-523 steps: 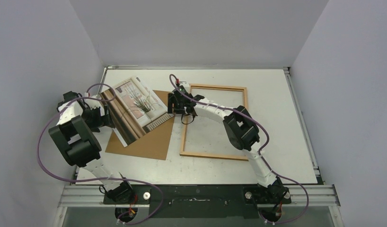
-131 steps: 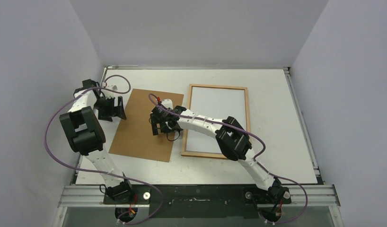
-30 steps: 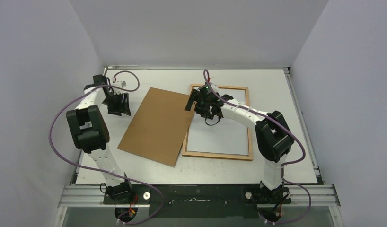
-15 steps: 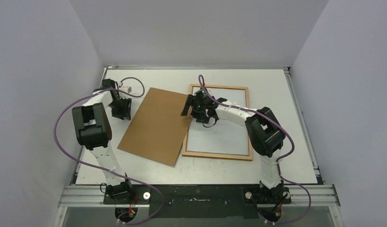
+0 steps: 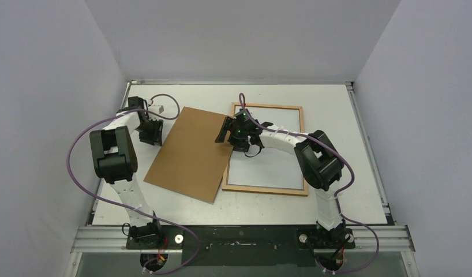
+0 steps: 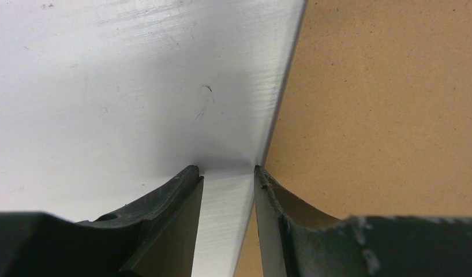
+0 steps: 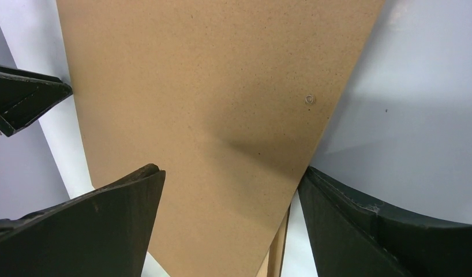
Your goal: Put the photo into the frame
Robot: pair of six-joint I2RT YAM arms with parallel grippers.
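Note:
The orange-brown wooden frame [image 5: 267, 105] lies flat at the right centre of the table. A white sheet [image 5: 268, 164] fills its opening, and the photo's printed face does not show. A brown fibreboard sheet [image 5: 190, 153] lies tilted to its left, its right corner resting over the frame's left side [image 7: 275, 254]. My right gripper [image 5: 225, 134] hovers wide open over that corner [image 7: 231, 173], with the board [image 7: 210, 86] below it. My left gripper [image 5: 157, 133] is low at the board's upper left edge. Its jaws are narrowly open [image 6: 228, 170] beside that edge [image 6: 384, 115], holding nothing.
Grey enclosure walls [image 5: 60, 86] close in the table on the left, back and right. Purple cables [image 5: 164, 104] loop off both arms above the table. A metal rail [image 5: 239, 236] with the arm bases runs along the near edge.
The left gripper has moved right to the board's edge and its jaws have narrowed. The right gripper has drawn left from over the frame to the board's right corner. The board has stayed put.

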